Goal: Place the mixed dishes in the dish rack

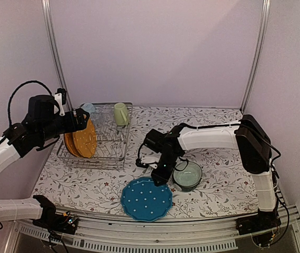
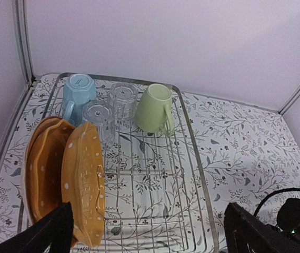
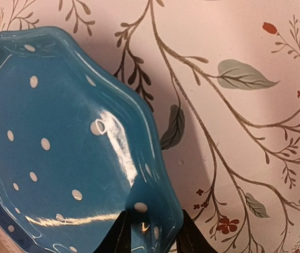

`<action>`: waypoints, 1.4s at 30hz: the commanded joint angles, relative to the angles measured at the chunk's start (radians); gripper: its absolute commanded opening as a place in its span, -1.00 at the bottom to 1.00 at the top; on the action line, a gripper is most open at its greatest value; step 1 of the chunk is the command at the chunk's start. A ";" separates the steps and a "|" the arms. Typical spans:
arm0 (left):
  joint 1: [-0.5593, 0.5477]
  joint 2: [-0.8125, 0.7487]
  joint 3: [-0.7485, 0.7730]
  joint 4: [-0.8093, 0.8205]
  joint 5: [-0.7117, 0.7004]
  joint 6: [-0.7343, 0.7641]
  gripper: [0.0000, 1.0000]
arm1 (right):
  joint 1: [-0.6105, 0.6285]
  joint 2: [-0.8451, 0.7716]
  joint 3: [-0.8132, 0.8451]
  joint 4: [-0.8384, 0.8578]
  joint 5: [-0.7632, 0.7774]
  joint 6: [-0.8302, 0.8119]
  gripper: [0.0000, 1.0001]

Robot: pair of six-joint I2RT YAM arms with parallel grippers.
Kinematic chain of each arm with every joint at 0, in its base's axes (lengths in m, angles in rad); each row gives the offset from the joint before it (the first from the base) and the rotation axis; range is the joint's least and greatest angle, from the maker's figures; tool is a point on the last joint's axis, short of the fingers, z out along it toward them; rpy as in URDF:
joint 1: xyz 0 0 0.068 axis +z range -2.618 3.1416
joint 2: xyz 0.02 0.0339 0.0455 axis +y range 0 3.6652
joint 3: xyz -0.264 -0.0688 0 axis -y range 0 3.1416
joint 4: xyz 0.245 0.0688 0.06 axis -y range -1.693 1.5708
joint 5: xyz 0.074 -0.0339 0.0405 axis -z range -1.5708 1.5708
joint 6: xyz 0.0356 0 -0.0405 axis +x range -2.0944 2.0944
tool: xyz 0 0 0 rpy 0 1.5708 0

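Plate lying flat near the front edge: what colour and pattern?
The plate is blue with small white dots, clearest in the right wrist view.

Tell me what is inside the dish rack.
In the dish rack: light blue mug, two clear glasses, pale green mug at the far end; yellow dotted plates on edge at left. Overlap hides their number.

Blue plate (image 3: 50, 137), white-dotted, scalloped, glossy, from 7 to 11 o'clock on floral cloth (image 3: 245, 137). Right gripper (image 3: 152, 234) at 6 o'clock, dark fingers (image 3: 119, 238) straddling plate rim; contact unclear.
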 commanded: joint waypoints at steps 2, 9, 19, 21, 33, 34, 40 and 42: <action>-0.006 0.005 -0.011 0.010 -0.007 0.008 0.99 | 0.000 0.043 0.019 -0.005 -0.021 -0.007 -0.59; -0.006 -0.001 -0.010 -0.011 -0.042 0.014 0.99 | -0.022 0.042 0.044 0.009 -0.039 0.024 -1.00; -0.003 -0.053 -0.057 0.063 0.042 0.010 0.99 | -0.067 -0.059 0.040 0.072 -0.222 0.061 -1.00; -0.003 -0.054 -0.068 0.081 0.074 0.002 0.99 | -0.080 -0.091 0.038 0.088 -0.266 0.067 -1.00; -0.007 -0.027 -0.094 0.139 0.255 -0.050 0.99 | -0.144 -0.241 0.035 0.133 -0.373 0.121 -1.00; -0.009 -0.025 -0.096 0.144 0.259 -0.058 0.99 | -0.154 -0.251 0.035 0.134 -0.375 0.125 -1.00; -0.065 0.007 -0.128 0.224 0.359 -0.136 0.99 | -0.227 -0.326 0.033 0.145 -0.384 0.154 -1.00; -0.107 0.023 -0.146 0.274 0.377 -0.168 0.99 | -0.253 -0.348 0.033 0.155 -0.372 0.172 -1.00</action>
